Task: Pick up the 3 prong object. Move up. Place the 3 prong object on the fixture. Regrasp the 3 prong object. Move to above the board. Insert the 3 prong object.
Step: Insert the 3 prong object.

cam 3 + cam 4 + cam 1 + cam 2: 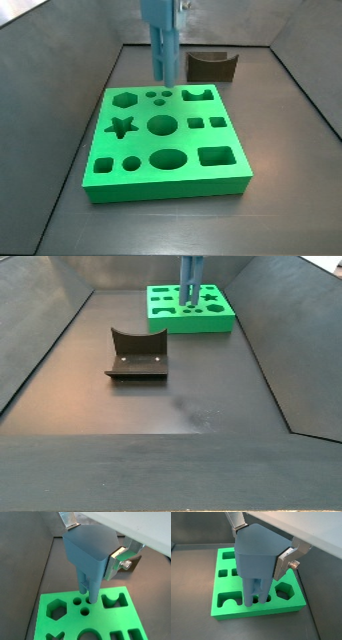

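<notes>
3 prong object (pixel 89 554) hangs upright, clamped in the pincer (pixel 93 542), its prongs above the three small holes of the board (pixel 67 622). Nearby stands the fixture (pixel 210 67), apart.

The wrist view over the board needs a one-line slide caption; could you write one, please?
Gripper holds the 3 prong object upright, prongs above the three small holes in the green board.

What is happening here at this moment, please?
The gripper holds the 3 prong object upright between its fingers, over the green board. The prongs point down at the three small holes near the board's edge, with their tips still above the board. The fixture stands empty on the floor, apart from the board.
</notes>
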